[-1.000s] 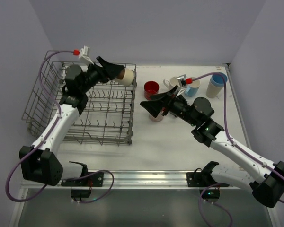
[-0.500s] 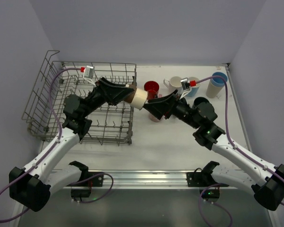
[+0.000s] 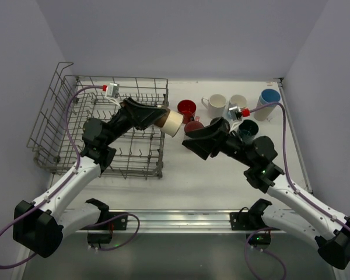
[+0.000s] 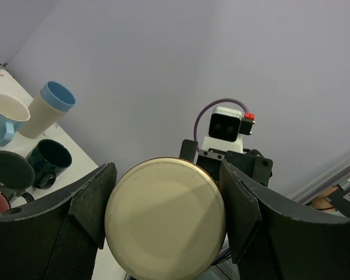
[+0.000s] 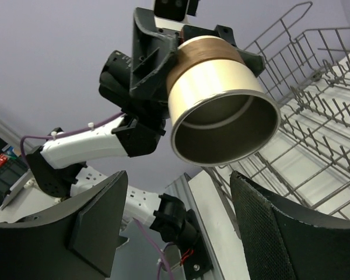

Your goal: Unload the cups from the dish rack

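Pinching a cream cup [image 3: 174, 123] by its brown-banded base with the left gripper [image 3: 161, 118], jaws pressed on both sides of it. Held lying sideways in the air, high above the right edge of the dish rack [image 3: 46, 125], open mouth turned away from the rack. Facing that mouth from the right of the rack, the right gripper [image 3: 189, 139], fingers spread wide with nothing between them, near the rim but not touching it.

Inside the rack, as far as visible from above, no other cup among the tines, only bare wire. On the white table [image 3: 210, 175] to the right of the rack, standing together: a red mug [image 3: 186, 108], a white mug [image 3: 217, 105], a second pale mug [image 3: 238, 101], a light blue tumbler [image 3: 268, 104], a dark teal mug [image 3: 248, 128], and one reddish cup [image 3: 193, 125] partly hidden beside the right gripper.

Probably the last cup, then, and most of the unloading done. Left to do, by this judgement: passing the cream cup to the right gripper, or carrying it over directly, and setting it down with the others to the right of the rack. Cannot tell which way is meant.
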Action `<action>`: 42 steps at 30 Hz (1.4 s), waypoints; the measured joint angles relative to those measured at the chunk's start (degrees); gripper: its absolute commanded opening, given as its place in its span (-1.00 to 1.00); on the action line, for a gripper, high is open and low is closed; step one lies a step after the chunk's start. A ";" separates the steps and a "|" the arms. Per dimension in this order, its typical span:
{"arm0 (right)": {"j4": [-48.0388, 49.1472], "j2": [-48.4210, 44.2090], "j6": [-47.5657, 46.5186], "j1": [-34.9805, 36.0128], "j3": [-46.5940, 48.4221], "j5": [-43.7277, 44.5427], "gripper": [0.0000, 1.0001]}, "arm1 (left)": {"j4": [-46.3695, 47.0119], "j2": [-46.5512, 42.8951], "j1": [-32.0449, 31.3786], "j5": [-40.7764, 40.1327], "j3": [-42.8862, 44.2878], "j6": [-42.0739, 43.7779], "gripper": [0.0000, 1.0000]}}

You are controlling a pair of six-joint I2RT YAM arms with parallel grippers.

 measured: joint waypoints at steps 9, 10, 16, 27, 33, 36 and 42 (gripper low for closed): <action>0.68 -0.66 -0.81 0.00 -0.50 -1.51 0.53 | -0.57 0.07 -2.36 -2.25 0.44 2.62 -0.49; 0.90 0.70 -0.74 0.04 0.31 -1.77 0.50 | -0.57 0.20 -3.06 -2.36 0.44 2.97 -0.49; 4.35 8.24 1.11 0.04 4.31 -3.48 -0.32 | -0.52 2.86 -7.63 -2.91 0.42 4.26 -0.46; -3.91 5.64 -2.19 0.24 4.42 -0.31 -1.00 | -13.79 0.68 -8.63 -9.03 4.02 13.53 1.00; -27.10 0.96 -10.14 0.13 4.44 6.88 -1.00 | -36.79 -7.02 -8.61 -23.52 12.61 30.75 1.00; -39.63 1.33 -13.03 0.17 4.50 12.00 -1.00 | -44.19 -12.98 -8.63 -29.86 13.81 37.81 1.00; -61.57 11.69 -16.39 0.15 7.96 24.61 -1.00 | -54.47 -21.29 -8.63 -38.91 12.17 47.36 1.00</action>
